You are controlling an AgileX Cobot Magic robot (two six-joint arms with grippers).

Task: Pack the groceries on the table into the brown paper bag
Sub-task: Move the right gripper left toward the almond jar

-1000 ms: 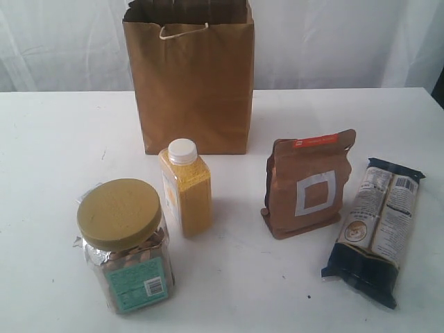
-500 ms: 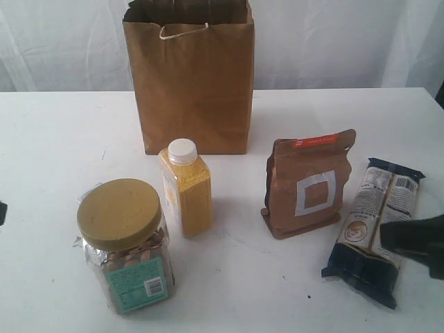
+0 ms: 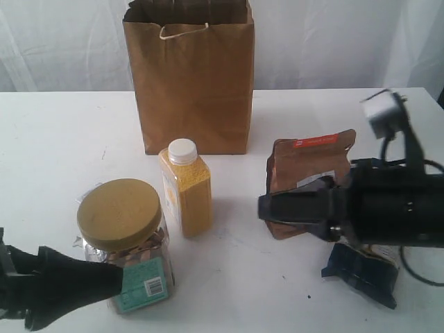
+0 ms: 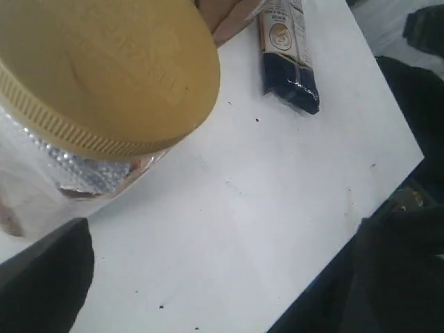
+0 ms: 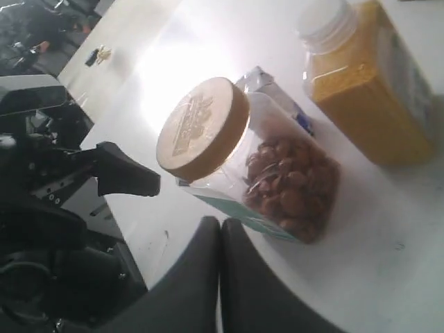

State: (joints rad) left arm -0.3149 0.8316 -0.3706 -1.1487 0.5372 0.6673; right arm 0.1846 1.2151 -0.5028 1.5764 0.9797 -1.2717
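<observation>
Approach stage: no item is gripped. The bag [image 3: 191,83] stands upright, mouth open, at the far edge of the desk [image 3: 55,132], left of its middle; its inside cannot be seen. The jar [image 3: 125,243] stands by the near left corner. The bottle [image 3: 186,187] stands just beyond it, toward the middle of the desk. The pouch [image 3: 309,156] stands upright toward the right edge, and the packet [image 3: 361,274] lies flat by the near right corner. The right arm partly hides both.

Left pincer [image 3: 104,281]: fingers wide apart, low at the near left corner, tip at the jar's label side. Contact cannot be confirmed. Right pincer [image 3: 274,207]: fingers [image 5: 201,277] pressed together, empty, in front of the pouch, pointing toward the bottle and jar.

Step in hand, by judgement: left-arm pickup of the jar.

1. Centre the jar body between the fingers before closing.
2. Grip the body below the lid [image 4: 104,69], not the ribbed rim.
3. The clear wall looks smooth. Close firmly and check for slip before lifting.
4. Lift straight up; the bottle stands near.
5. Raise the jar above the bag's rim before moving over the mouth, then lower it upright.
6. Hold the right arm out of the path from jar to bag.
</observation>
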